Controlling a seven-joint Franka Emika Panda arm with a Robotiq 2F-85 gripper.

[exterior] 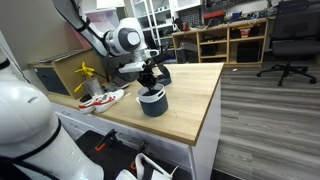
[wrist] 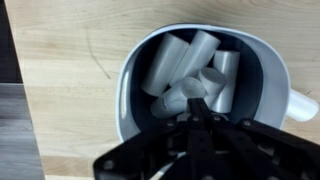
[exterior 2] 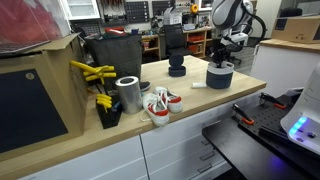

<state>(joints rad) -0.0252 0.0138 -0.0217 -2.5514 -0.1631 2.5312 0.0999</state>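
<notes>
White arm w/ rounded joints, dark cable prob. running along it; black gripper.

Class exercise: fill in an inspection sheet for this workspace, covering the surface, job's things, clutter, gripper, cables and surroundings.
Surface: light wooden counter.
Job's things: dark cup holding white tubes.
Clutter: shoes, metal can, yellow tool, second cup.
Grippers: gripper shut, tips at the dark cup's mouth; it grips no tube.
Cables: prob. a dark one along the arm.
Surroundings: shelves, office chair.
</notes>
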